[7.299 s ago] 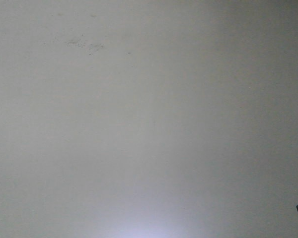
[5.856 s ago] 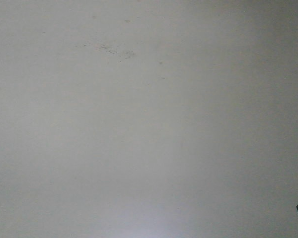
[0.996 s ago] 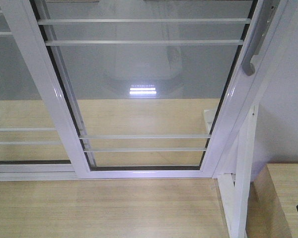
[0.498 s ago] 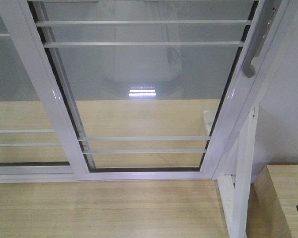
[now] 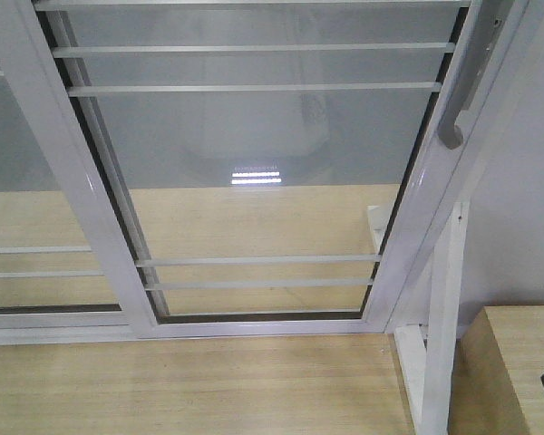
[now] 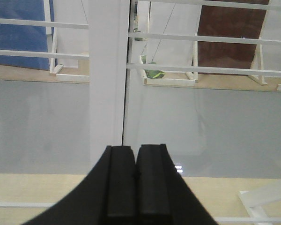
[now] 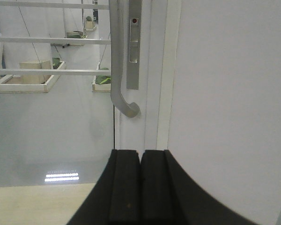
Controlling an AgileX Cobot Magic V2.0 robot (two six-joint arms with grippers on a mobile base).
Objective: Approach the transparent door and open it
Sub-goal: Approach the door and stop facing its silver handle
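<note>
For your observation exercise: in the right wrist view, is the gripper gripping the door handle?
No; the shut right gripper sits below the handle, not touching it.

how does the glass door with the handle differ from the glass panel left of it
The transparent door carries a curved silver handle on its right stile; the left panel shows none. The door's frame seems to overlap the left panel's edge, sitting nearer. Both are clear glass in white frames with thin horizontal bars.
</note>
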